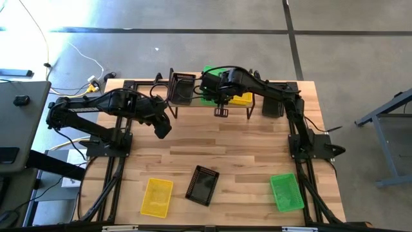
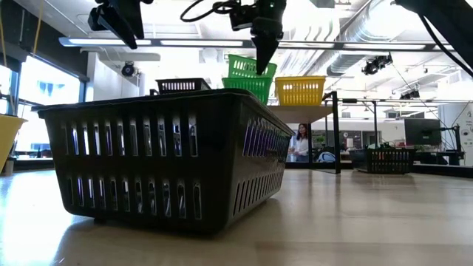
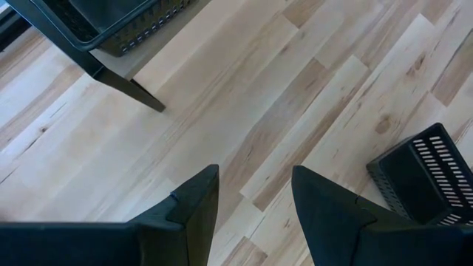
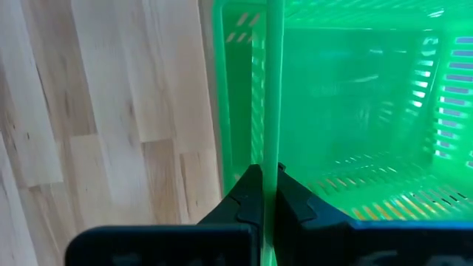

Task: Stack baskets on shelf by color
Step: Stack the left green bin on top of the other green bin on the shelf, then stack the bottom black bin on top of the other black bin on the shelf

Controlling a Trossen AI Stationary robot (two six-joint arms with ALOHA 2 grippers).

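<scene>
We have the right tool (image 4: pixel 264 193) pinched shut on the thin rim wall of a green perforated plastic basket (image 4: pixel 355 103), up over the low shelf with the light wood plank top and black metal legs (image 2: pixel 307 111) near the counter's far edge. In the low view that basket sits tilted in or on a second green one, beside a yellow perforated basket (image 2: pixel 300 90) and a black one (image 2: pixel 182 85) on the shelf.

These baskets look light and fairly stiff — thin moulded plastic full of slots — so we judge a pinch on one rim wall is enough to carry one, though it will hang tilted from the tool and may swing. The plastic is smooth, so the grip could slip; taking the rim near the middle of a wall should keep it steadier.

The left tool (image 3: pixel 255 214) hangs over the counter's left part with its fingers apart, holding nothing.

Along the counter's near edge three baskets wait: another yellow one (image 1: pixel 157 196), a black one (image 1: pixel 202 185) and a green one (image 1: pixel 286 192). One more black basket (image 1: pixel 273 105) stands by the shelf's right end.
</scene>
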